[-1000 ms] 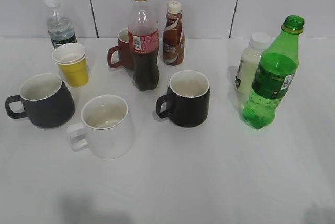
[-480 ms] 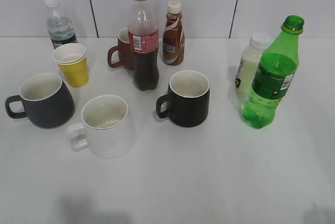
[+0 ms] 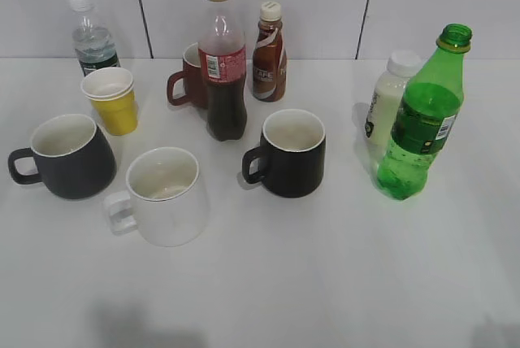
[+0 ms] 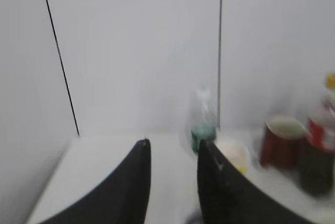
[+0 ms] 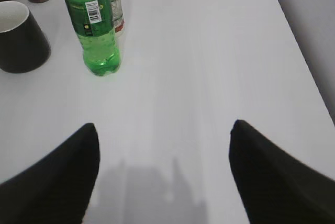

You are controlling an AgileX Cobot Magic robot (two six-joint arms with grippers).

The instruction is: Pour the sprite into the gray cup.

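Sprite is standing capped at three o'clock on the surface; the gray cup is sitting at nine o'clock, well apart. Nothing on the table has shifted since a second ago, so we are not yet gripping: right tool gaping wide, left tool slightly parted.

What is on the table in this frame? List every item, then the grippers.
Sprite bottle: 1, green, capped, right.
White bottle: 1, behind the sprite.
Cola bottle: 1, yellow cap, back centre.
Coffee bottle: 1, brown, beside the cola.
Water bottle: 1, clear, back left.
Gray cup: 1, left.
White mug: 1, front left.
Black mug: 1, centre.
Red mug: 1, behind the cola.
Yellow cup: 1, left.
Left gripper: open, raised.
Right gripper: open, empty.
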